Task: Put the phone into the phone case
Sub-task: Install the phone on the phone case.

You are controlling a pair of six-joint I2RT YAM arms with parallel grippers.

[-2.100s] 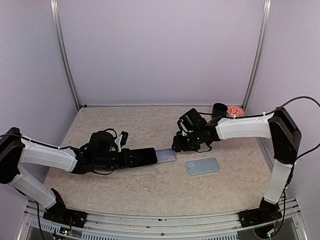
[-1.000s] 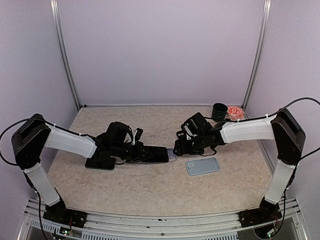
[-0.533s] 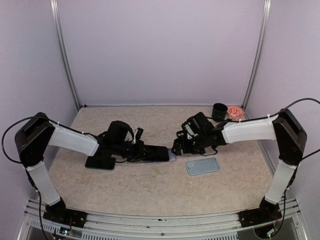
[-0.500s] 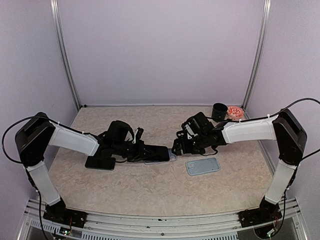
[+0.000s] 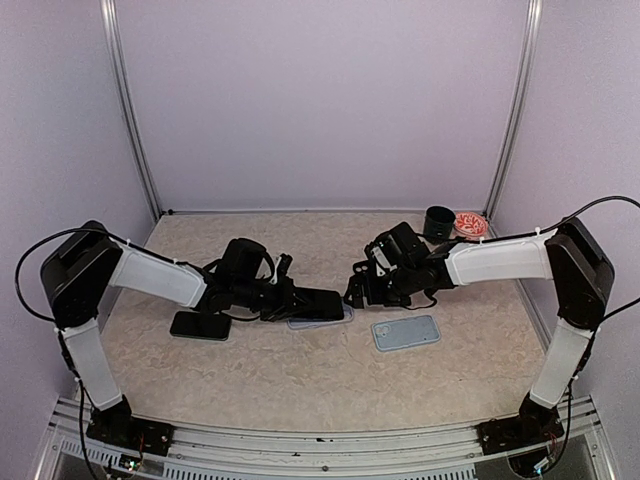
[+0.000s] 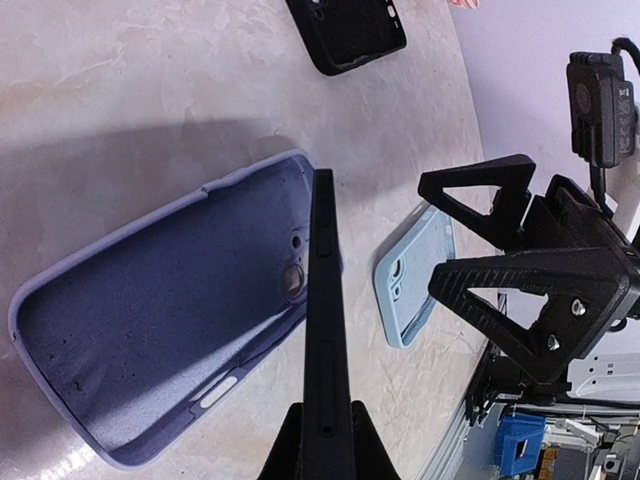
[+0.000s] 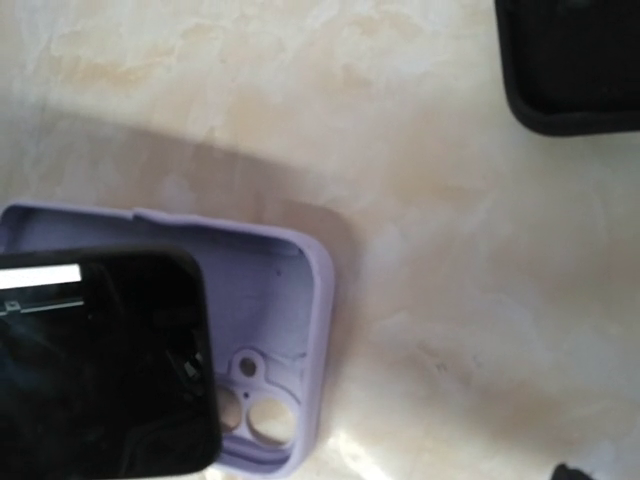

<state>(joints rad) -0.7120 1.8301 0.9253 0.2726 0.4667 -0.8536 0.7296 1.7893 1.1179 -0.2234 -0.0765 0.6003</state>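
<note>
**Item 1, phone** (image 5: 322,304). Black slab near the middle of the desk (image 5: 300,385). Its long axis runs left to right, and the free end points toward the desk's right edge. The left wrist view shows it edge-on over the camera-hole end of the case. In the right wrist view the dark screen faces up, and the frame cuts it off at the left and bottom.

**Item 2, lavender phone case** (image 6: 160,330). Lies open side up directly beneath the phone, with its long axis likewise left to right and its camera cut-outs at the right end. From above the phone hides most of it, leaving only a thin strip and the right end visible. Whether the phone touches the case floor cannot be told.

**Item 3, left gripper** (image 5: 288,302). Jaws clenched on the phone's left end.

**Item 4, right gripper** (image 5: 353,294). Jaws released and spread wide, holding nothing, just beyond the phone's right end. Its own wrist view shows scarcely any of them.

**Item 5, light blue case** (image 5: 406,332). Flat on the desk, toward the near right.

**Item 6, black case** (image 5: 203,324). Flat, right of the phone and farther back, mostly under the right gripper. The right wrist view cuts it off.

**Item 7, dark cup** (image 5: 438,220) and **red-patterned dish** (image 5: 469,222). Side by side at the far right corner. Details are too small to make out.
</note>
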